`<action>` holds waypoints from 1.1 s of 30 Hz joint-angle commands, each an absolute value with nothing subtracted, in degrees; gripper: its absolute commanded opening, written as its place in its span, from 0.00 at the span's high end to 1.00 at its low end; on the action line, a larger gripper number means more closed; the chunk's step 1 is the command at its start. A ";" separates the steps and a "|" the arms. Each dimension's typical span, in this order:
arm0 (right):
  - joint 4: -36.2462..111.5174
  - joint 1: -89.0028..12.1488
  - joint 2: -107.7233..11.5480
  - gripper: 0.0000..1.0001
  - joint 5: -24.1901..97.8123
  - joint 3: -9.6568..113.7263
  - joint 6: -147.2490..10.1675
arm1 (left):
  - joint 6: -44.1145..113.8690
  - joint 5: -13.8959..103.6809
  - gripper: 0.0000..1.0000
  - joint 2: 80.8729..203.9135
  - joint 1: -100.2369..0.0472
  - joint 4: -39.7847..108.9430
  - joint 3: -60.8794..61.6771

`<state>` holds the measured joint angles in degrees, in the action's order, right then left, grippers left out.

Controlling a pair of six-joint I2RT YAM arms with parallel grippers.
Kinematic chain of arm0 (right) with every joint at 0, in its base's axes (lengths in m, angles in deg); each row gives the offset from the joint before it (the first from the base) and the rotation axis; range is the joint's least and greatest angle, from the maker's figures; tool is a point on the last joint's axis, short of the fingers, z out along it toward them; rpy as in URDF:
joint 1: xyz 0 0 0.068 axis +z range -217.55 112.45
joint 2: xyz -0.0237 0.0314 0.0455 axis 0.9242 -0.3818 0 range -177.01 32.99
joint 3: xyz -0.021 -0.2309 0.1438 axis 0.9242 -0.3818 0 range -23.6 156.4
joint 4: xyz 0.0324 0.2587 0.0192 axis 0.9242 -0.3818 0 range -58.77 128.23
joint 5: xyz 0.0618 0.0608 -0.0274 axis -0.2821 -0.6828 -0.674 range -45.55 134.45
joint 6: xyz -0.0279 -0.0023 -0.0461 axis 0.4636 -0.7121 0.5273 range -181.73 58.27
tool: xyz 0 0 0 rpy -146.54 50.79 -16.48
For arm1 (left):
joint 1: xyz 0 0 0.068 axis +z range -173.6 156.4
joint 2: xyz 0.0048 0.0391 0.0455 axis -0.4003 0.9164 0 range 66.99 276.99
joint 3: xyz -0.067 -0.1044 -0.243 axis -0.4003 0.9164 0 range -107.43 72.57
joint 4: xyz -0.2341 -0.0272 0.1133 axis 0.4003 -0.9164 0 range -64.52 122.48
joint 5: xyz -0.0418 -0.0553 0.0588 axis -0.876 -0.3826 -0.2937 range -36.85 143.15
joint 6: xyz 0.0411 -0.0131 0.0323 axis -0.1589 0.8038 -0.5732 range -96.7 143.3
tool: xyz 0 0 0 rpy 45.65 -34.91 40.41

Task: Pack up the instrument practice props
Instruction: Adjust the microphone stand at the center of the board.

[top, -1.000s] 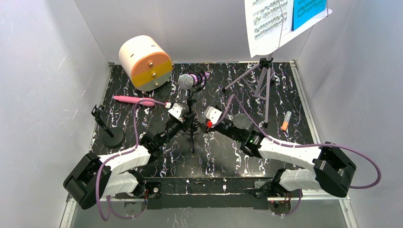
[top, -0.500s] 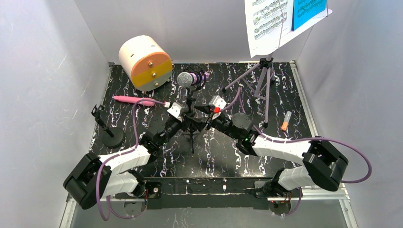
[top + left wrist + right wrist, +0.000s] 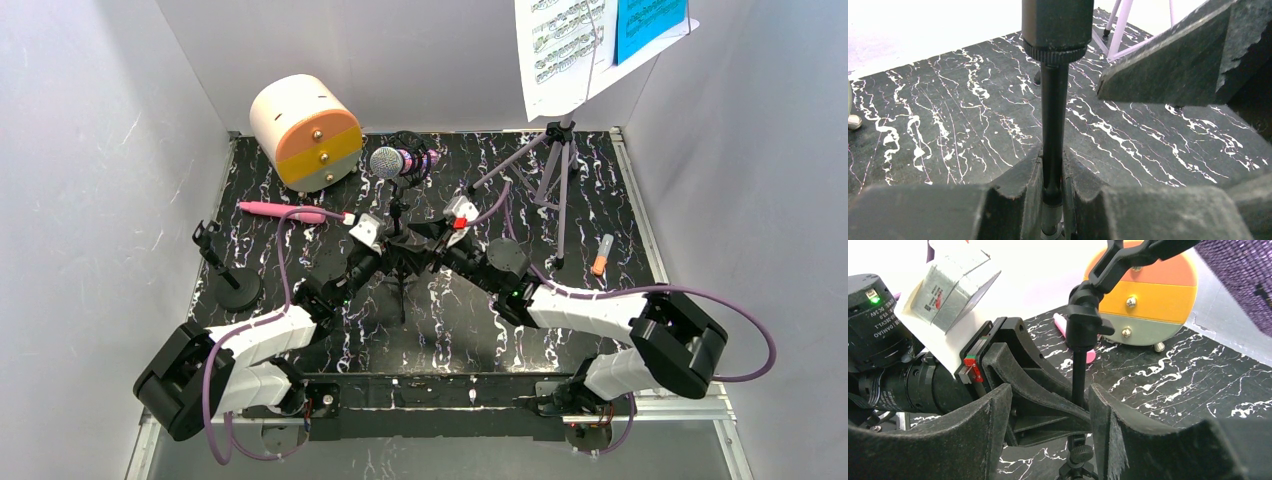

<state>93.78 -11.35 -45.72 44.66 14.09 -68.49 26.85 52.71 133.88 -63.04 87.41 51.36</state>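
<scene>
The purple silver-headed microphone [image 3: 390,161] sits in the clip of a thin black tripod [image 3: 404,285] at mid-table. My left gripper [image 3: 393,246] is shut on the tripod's pole [image 3: 1054,115], well above the table, as the left wrist view [image 3: 1052,167] shows. My right gripper [image 3: 428,238] is open, its fingers on either side of the same pole [image 3: 1078,375] without touching it; its own view [image 3: 1050,412] shows the wide gap. The pink toy microphone [image 3: 281,210] lies at the left. The lilac music rack [image 3: 551,170] stands back right with a white page [image 3: 558,55] and a blue page [image 3: 646,25].
The cream cylinder box [image 3: 304,131] with the orange-grey face lies back left. A second black stand [image 3: 227,277] with a round base stands at the left edge. A small orange-and-white item [image 3: 601,256] lies at the right. Grey walls enclose the table.
My right gripper has turned at the tripod pole but barely shifted. The microphone head has shifted slightly left. My left gripper has kept its grip.
</scene>
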 commanded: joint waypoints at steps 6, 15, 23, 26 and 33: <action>94.54 -13.81 -38.59 0.33 49.14 16.01 -66.93 | 25.93 50.41 1.00 133.41 -64.43 86.62 51.96; 93.84 -14.40 -41.58 0.34 48.30 19.23 -67.60 | 25.94 49.80 1.00 133.87 -64.46 86.70 51.80; 95.29 -14.42 -46.03 0.36 45.65 21.57 -70.86 | 26.20 48.67 1.00 134.40 -64.45 86.70 51.48; 96.04 -14.48 -47.24 0.36 45.47 22.54 -71.45 | 26.20 48.52 1.00 134.31 -64.42 86.70 51.47; 97.58 -15.12 -48.89 0.48 43.97 23.77 -74.14 | 26.13 48.23 1.00 134.30 -64.39 86.70 51.47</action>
<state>93.04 -14.52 -48.28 45.29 20.69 -71.86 25.43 49.91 134.03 -63.95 87.33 51.42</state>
